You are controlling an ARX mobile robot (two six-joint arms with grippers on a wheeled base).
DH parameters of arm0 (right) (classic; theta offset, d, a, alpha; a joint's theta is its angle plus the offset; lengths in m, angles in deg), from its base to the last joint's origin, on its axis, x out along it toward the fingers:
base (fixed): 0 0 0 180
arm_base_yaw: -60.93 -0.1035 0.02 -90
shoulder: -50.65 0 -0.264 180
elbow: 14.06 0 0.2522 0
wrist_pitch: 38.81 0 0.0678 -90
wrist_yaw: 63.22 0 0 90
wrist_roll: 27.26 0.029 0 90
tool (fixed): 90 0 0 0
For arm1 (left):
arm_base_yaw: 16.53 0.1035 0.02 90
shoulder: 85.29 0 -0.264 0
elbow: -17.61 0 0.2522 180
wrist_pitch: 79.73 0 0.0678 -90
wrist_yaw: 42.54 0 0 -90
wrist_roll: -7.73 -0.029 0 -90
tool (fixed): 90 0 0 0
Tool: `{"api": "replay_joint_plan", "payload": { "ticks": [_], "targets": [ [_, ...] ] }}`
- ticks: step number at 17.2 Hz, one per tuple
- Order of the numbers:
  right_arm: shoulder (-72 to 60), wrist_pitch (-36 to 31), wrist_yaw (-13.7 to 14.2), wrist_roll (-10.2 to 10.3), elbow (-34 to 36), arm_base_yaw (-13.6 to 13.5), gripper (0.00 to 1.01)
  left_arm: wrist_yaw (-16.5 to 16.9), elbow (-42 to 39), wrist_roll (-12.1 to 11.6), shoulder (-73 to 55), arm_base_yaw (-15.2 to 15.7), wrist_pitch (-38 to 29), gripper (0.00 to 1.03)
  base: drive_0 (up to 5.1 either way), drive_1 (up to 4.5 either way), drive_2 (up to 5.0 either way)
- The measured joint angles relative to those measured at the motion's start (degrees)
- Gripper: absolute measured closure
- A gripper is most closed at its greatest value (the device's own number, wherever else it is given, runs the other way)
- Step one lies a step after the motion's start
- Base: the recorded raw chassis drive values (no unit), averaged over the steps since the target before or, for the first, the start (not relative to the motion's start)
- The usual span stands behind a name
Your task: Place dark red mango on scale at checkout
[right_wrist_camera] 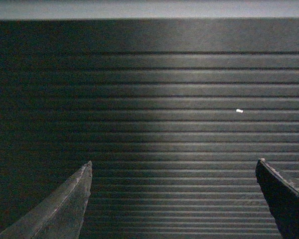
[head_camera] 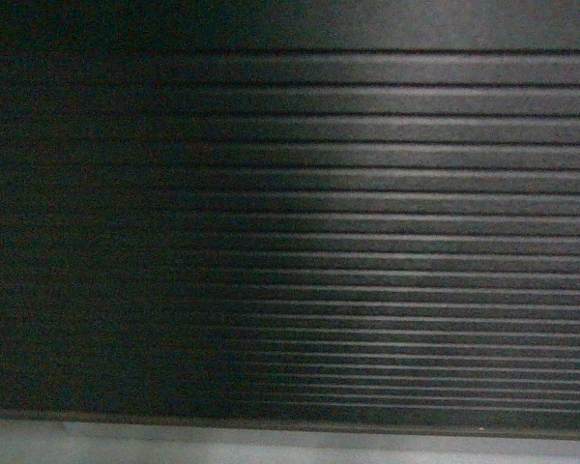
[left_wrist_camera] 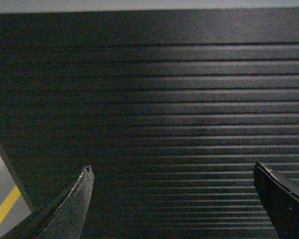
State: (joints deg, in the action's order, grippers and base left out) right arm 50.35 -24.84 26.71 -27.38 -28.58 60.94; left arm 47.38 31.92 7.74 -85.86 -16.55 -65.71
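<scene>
The ribbed black front panel of the checkout (head_camera: 367, 222) fills the head view, close up. The same ribbed panel of the checkout (left_wrist_camera: 164, 109) faces my left gripper (left_wrist_camera: 172, 172), which is open with nothing between its fingers. My right gripper (right_wrist_camera: 173, 167) is open too, empty, and faces the checkout (right_wrist_camera: 164, 114) panel. The dark red mango and the scale are out of view in all three views. Neither gripper shows in the head view.
A strip of pale floor (head_camera: 271, 447) runs under the panel's lower edge. Grey floor with a yellow line (left_wrist_camera: 2, 211) shows at the left wrist view's lower left, beside the counter's corner. A small white speck (right_wrist_camera: 239, 111) sits on the panel.
</scene>
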Motion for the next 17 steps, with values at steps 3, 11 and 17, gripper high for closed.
{"api": "replay_joint_plan", "payload": {
  "ticks": [3,11,17],
  "targets": [
    [0.0,0.0,0.0,0.0,0.0,0.0,0.03,0.1,0.0,0.0,0.0,0.0,-0.1,0.05,0.0,0.0,0.0],
    [0.0,0.0,0.0,0.0,0.0,0.0,0.03,0.0,0.0,0.0,0.0,0.0,-0.1,0.05,0.0,0.0,0.0],
    [0.0,0.0,0.0,0.0,0.0,0.0,0.03,0.0,0.0,0.0,0.0,0.0,0.0,0.05,0.0,0.0,0.0]
  ]
}}
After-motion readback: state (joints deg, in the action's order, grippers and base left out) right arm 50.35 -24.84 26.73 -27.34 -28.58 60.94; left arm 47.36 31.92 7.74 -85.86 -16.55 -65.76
